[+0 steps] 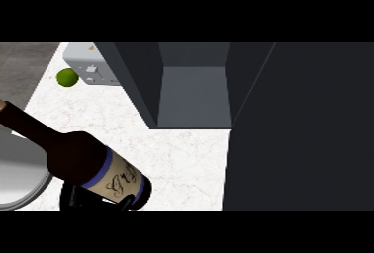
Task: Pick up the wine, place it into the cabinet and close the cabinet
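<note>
A dark wine bottle (pixel 76 158) with a blue-edged white label is tilted, its neck pointing up to the left edge of the view. My left hand (pixel 73 196) is at the lower left, its black fingers curled round the bottle's base from below; the bottle hides most of the hand. The dark grey cabinet (pixel 194 94) stands open up and to the right of the bottle, and its inside shows nothing in it. Its open door (pixel 300 128) fills the right side of the view. My right hand does not show.
A green lime (pixel 67 77) lies at the back left beside a white appliance (pixel 91 66). A grey round plate (pixel 18 173) sits at the left edge, partly under the bottle. White marble counter (pixel 182 158) lies between bottle and door.
</note>
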